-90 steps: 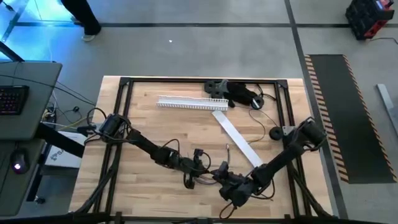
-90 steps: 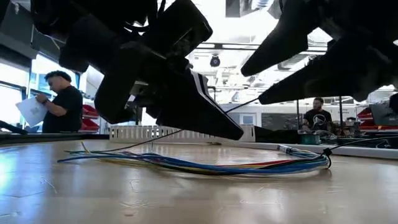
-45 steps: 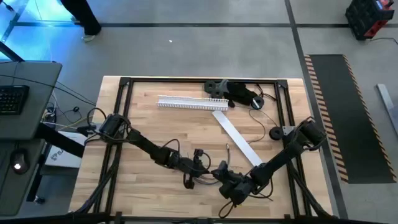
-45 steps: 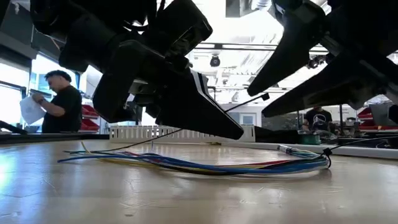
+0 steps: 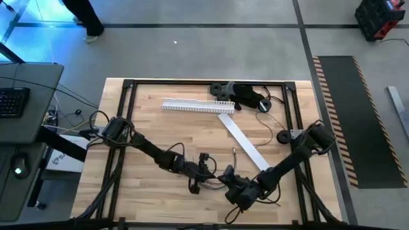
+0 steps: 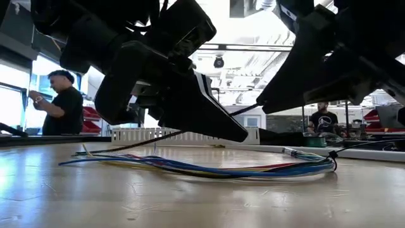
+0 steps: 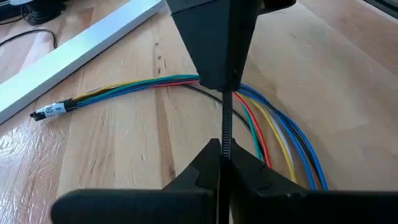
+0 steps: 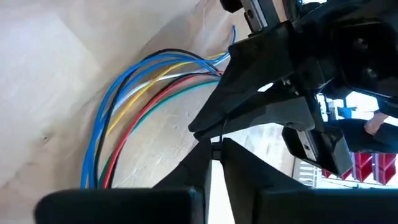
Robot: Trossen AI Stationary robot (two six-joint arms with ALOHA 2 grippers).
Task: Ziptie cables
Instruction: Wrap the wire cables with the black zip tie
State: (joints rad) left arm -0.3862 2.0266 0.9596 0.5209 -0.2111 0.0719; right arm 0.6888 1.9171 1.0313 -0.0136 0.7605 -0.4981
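Low centre of the high view, the left gripper and right gripper meet above the table, each pinching one end of a thin black zip tie. The cables curve on the wood below. Keeping the tie taut should ease looping it around them.

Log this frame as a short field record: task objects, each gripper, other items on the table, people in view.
cables: coloured bundle lying curved on the wooden table, under both grippers
zip tie: thin black strip held between the two grippers above the cables
left gripper: shut on the zip tie
right gripper: shut on the zip tie's other end
other items: flat white strip; slotted white strip; black gadget at the far edge
people: two in the room behind, low view
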